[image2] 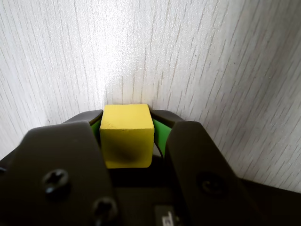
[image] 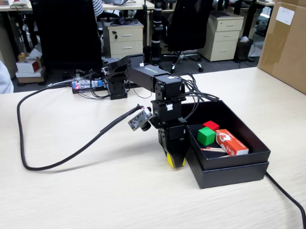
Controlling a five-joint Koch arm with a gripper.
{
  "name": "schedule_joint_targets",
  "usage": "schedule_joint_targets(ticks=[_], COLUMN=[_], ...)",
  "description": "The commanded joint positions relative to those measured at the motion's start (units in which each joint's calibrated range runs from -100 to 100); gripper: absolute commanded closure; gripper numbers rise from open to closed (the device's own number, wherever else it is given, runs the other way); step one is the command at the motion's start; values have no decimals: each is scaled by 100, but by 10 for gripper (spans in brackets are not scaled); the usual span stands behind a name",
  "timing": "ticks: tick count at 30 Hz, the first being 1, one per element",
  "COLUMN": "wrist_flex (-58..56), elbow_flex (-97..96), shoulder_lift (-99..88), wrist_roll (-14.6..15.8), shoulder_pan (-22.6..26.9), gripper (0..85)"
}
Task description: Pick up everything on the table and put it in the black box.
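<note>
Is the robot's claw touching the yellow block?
Touching. The wrist view shows the yellow cube pressed between the gripper's two fingers, no gap either side.

Arm is reaching fwd from its base, elbow bent, wrist pointing straight down. I'm seeing the gripper (image: 175,162) sitting low at the table surface. In wrist view the gripper (image2: 127,123) is clamping both jaws on the yellow cube (image2: 127,136), one jaw each side.
</note>
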Motion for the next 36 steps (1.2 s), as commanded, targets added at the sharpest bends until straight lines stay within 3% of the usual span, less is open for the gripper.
schedule_joint_targets(ticks=[1,8,13,17,22,36], wrist_flex=[144,-63,-63,-63,-63,-63], elbow_flex=[295,-322,-1591,-2099,-2389,-3178], shoulder_lift=[-426,-2353,-4901,-5715,-5429,-4017], wrist_roll=[5,20,59,205,454,552], shoulder_pan=[-63,-68,230,615,987,933], gripper=[846,846,846,846,846,846])
